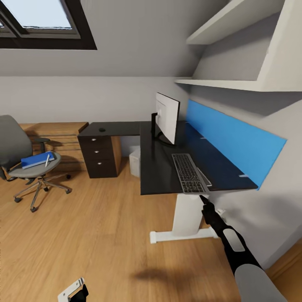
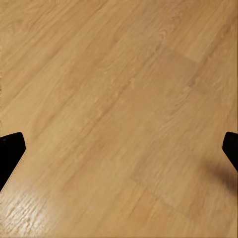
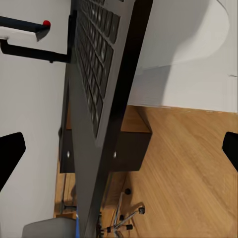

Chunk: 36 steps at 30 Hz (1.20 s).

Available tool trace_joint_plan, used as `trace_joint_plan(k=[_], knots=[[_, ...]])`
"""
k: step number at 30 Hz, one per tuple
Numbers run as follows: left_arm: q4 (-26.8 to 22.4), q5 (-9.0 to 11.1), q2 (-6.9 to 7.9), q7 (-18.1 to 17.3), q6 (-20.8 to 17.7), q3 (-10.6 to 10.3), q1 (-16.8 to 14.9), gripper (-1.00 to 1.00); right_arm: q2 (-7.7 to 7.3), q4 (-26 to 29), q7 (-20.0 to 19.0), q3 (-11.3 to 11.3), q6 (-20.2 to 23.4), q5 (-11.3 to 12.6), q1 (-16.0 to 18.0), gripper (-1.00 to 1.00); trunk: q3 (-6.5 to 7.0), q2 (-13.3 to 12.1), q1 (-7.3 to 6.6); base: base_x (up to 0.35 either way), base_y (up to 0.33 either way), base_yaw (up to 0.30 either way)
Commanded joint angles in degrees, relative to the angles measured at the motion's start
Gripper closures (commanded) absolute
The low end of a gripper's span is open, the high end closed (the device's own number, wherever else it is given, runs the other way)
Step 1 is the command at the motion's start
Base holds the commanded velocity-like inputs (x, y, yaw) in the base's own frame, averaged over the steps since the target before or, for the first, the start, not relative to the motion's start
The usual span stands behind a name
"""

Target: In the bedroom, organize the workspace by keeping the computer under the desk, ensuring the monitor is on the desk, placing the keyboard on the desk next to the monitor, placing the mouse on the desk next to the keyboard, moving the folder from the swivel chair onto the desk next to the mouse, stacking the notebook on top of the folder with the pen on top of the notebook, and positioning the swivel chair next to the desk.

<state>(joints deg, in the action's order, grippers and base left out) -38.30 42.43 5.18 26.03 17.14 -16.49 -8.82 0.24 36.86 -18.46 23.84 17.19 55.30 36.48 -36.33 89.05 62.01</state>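
Lying lengthwise along the desk (image 1: 159, 176), the keyboard (image 1: 187, 173) points toward the monitor (image 1: 167, 117).

Monitor (image 1: 167, 117) and keyboard (image 1: 187, 173) on desk (image 1: 155, 167); folder (image 1: 37, 159) on swivel chair (image 1: 25, 159), well left.

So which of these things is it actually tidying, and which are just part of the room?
Part of the job:
desk
monitor
keyboard
swivel chair
blue folder on the chair seat
pen lying on it
computer under the desk

Just there:
drawer unit
wall shelves
blue panel
skylight
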Motion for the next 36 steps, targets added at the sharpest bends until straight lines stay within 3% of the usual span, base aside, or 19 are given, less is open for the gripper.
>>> trace_joint_plan(k=[1,29,36], knots=[[-0.02,0.57,0.09,0.34,0.41,-0.48,-0.06,-1.00,0.03,-0.02,-0.09,0.24,0.52,0.51,0.04,-1.00,-0.05,0.03,0.00,0.088,0.215,0.000],[-0.10,0.47,0.09,0.44,0.49,-0.47,-0.06,-1.00,-0.08,-1.44,0.00,0.33,0.49,0.51,0.05,-1.00,-0.05,0.03,0.00,0.053,0.029,0.000],[-0.10,0.46,0.09,0.43,0.45,-0.48,-0.06,-1.00,-0.73,-1.47,0.00,0.33,0.43,0.49,0.08,-1.00,-0.05,0.03,0.00,0.035,0.000,0.000]])
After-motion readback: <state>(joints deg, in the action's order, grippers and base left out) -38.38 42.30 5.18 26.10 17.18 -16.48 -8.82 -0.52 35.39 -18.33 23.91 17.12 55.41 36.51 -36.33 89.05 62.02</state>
